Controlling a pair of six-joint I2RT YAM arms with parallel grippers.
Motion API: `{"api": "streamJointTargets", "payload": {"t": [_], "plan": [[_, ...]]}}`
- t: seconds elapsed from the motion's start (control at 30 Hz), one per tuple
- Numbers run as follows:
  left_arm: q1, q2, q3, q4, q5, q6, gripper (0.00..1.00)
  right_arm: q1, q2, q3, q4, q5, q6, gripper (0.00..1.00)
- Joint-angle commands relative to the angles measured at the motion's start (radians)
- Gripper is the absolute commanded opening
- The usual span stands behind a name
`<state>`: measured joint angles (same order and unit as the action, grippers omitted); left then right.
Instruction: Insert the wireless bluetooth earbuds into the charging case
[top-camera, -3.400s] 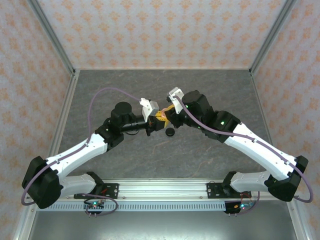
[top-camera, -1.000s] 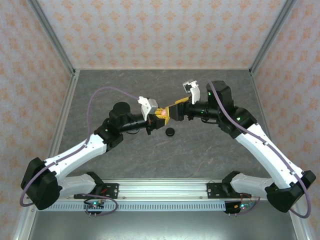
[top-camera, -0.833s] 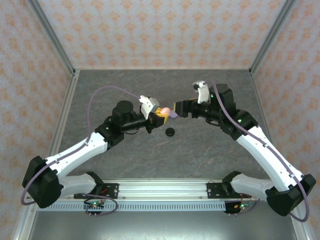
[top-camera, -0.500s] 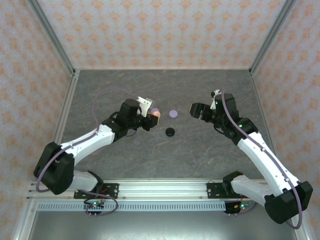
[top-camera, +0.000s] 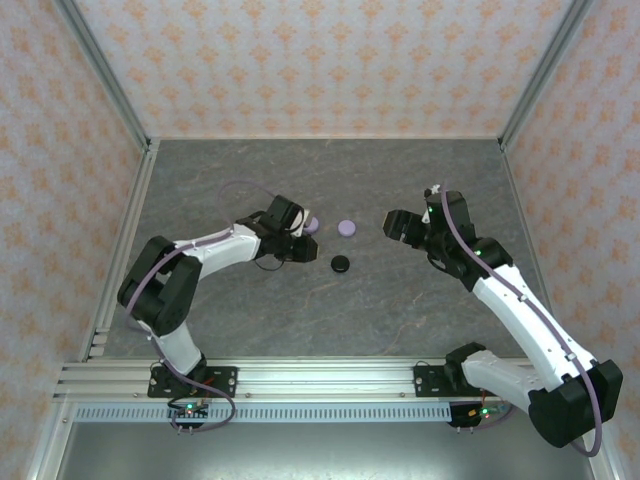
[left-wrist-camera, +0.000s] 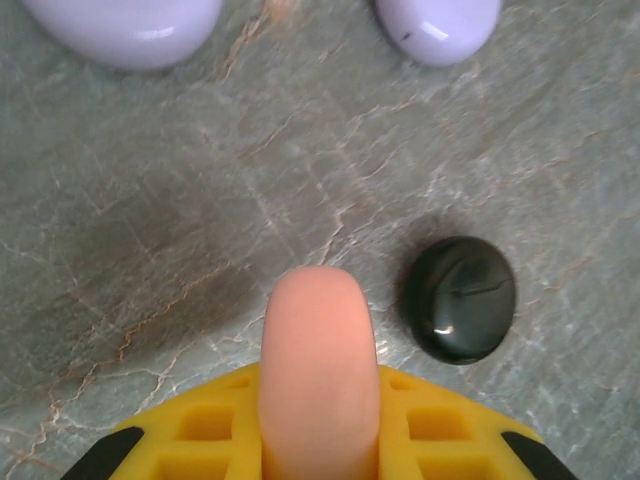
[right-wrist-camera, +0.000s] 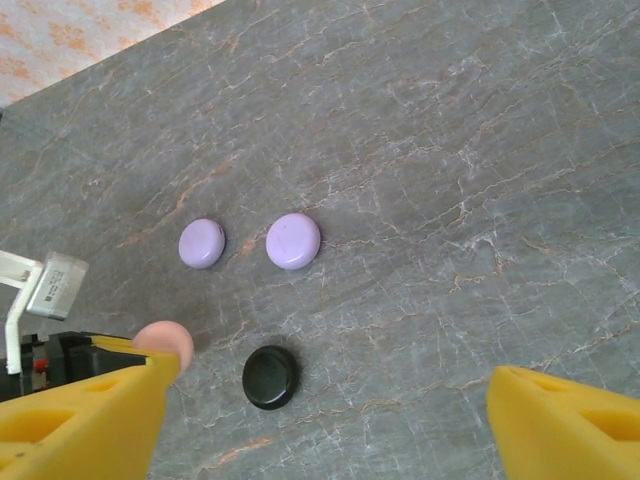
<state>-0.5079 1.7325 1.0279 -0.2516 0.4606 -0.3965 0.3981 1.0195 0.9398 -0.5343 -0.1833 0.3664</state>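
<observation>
My left gripper (top-camera: 297, 238) is shut on a pale pink round case (left-wrist-camera: 320, 375), held edge-on between the yellow jaws just above the table. Two lilac round cases (right-wrist-camera: 201, 243) (right-wrist-camera: 293, 240) lie side by side on the grey stone surface beyond it. A glossy black round case (top-camera: 341, 263) lies a little nearer, to the right of the pink one. My right gripper (top-camera: 392, 224) hovers open to the right of the lilac cases with nothing between its fingers. All the cases look closed. The earbuds are out of view.
The grey stone table (top-camera: 420, 180) is ringed by patterned walls and metal corner posts. The left arm is folded in, with its purple cable (top-camera: 235, 187) looping over the table. A metal rail (top-camera: 320, 375) runs along the near edge.
The grippers have separated. My right gripper let go of the pink case, opened and drew back to the right. The left arm pulled left and folded in, still gripping the pink case.
</observation>
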Motion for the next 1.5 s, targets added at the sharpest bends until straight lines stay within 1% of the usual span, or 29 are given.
{"api": "streamJointTargets", "payload": {"t": [0.0,0.03,0.1,0.13,0.27,0.4,0.5,0.6,0.67,0.77,0.83,0.9,0.97,1.07,1.13,1.2,1.27,1.3,1.43,1.47], "plan": [[0.002,0.014,0.016,-0.021,0.012,-0.053,0.10,-0.004,0.007,-0.002,-0.031,0.040,-0.009,0.84],[0.002,0.020,0.012,-0.011,0.019,-0.059,0.13,-0.005,0.010,-0.001,-0.033,0.044,-0.011,0.84],[0.002,0.028,0.009,-0.006,0.018,-0.065,0.24,-0.004,0.014,0.003,-0.038,0.050,-0.020,0.84],[0.003,0.031,0.009,-0.006,0.013,-0.065,0.28,-0.006,0.016,0.005,-0.040,0.053,-0.024,0.84],[0.005,0.035,0.002,-0.009,-0.008,-0.066,0.40,-0.011,0.025,0.017,-0.051,0.060,-0.041,0.85],[0.019,0.021,-0.010,-0.024,-0.047,-0.071,0.48,-0.031,0.023,0.028,-0.057,0.061,-0.058,0.86],[0.032,-0.031,-0.017,-0.046,-0.097,-0.056,0.53,-0.047,0.022,0.042,-0.064,0.073,-0.075,0.88],[0.044,-0.114,-0.011,-0.077,-0.162,-0.024,0.59,-0.070,0.016,0.050,-0.056,0.075,-0.091,0.93],[0.057,-0.169,-0.004,-0.104,-0.215,-0.008,0.63,-0.094,0.007,0.046,-0.032,0.089,-0.085,1.00],[0.083,-0.268,-0.012,-0.116,-0.301,0.008,0.68,-0.115,-0.023,0.014,0.025,0.192,-0.079,0.99],[0.099,-0.341,-0.036,-0.103,-0.375,0.024,0.74,-0.147,-0.055,-0.034,0.102,0.224,-0.102,0.99],[0.118,-0.421,-0.071,-0.080,-0.468,0.038,0.81,-0.191,-0.093,-0.105,0.222,0.262,-0.124,0.99],[0.146,-0.491,-0.103,-0.053,-0.541,0.052,0.85,-0.229,-0.123,-0.193,0.362,0.283,-0.183,0.99],[0.185,-0.580,-0.169,0.011,-0.633,0.100,0.88,-0.259,-0.125,-0.331,0.599,0.360,-0.269,0.99],[0.197,-0.627,-0.231,0.094,-0.678,0.165,0.89,-0.286,-0.085,-0.394,0.720,0.387,-0.322,0.99],[0.200,-0.669,-0.323,0.232,-0.718,0.247,0.90,-0.301,-0.006,-0.430,0.805,0.401,-0.383,0.99],[0.203,-0.690,-0.397,0.341,-0.764,0.293,0.90,-0.303,0.076,-0.463,0.900,0.395,-0.442,0.99],[0.209,-0.690,-0.417,0.363,-0.782,0.308,0.91,-0.304,0.115,-0.485,0.966,0.392,-0.444,0.99],[0.233,-0.657,-0.426,0.337,-0.818,0.324,0.91,-0.313,0.235,-0.571,1.238,0.315,-0.450,0.99],[0.236,-0.650,-0.440,0.355,-0.820,0.332,0.91,-0.314,0.239,-0.557,1.194,0.289,-0.455,0.99]]}}
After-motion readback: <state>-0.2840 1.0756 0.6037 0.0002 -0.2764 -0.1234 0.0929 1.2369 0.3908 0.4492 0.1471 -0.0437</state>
